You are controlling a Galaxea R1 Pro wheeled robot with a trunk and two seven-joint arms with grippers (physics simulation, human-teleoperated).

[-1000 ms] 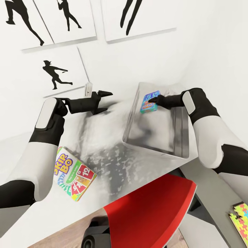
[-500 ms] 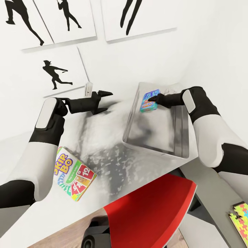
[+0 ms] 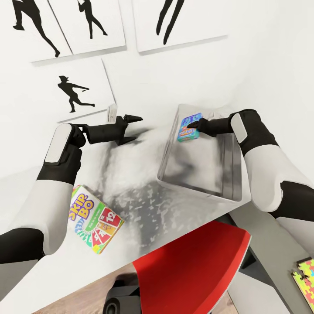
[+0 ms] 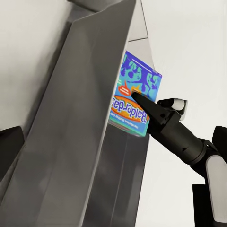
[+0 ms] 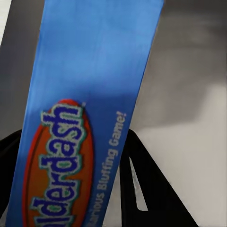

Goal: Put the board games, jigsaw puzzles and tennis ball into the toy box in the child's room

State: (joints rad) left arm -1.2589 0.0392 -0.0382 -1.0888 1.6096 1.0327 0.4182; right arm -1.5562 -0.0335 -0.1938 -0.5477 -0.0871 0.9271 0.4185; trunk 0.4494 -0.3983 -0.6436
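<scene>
Lying nearest on the table (image 3: 144,192) is the SKIP-BO box (image 3: 95,225). Farther back, the left gripper (image 3: 131,129) hovers with jaws spread, while the right gripper (image 3: 192,127) pinches the blue game box (image 3: 188,127) above the toy box (image 3: 198,192).

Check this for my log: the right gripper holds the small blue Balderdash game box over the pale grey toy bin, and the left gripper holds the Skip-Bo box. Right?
Not quite. The left gripper is open and empty; the green-yellow-red Skip-Bo box lies on the pale grey-white table, per the head view. The right gripper does hold the small blue Balderdash game box over the pale grey toy bin.
</scene>
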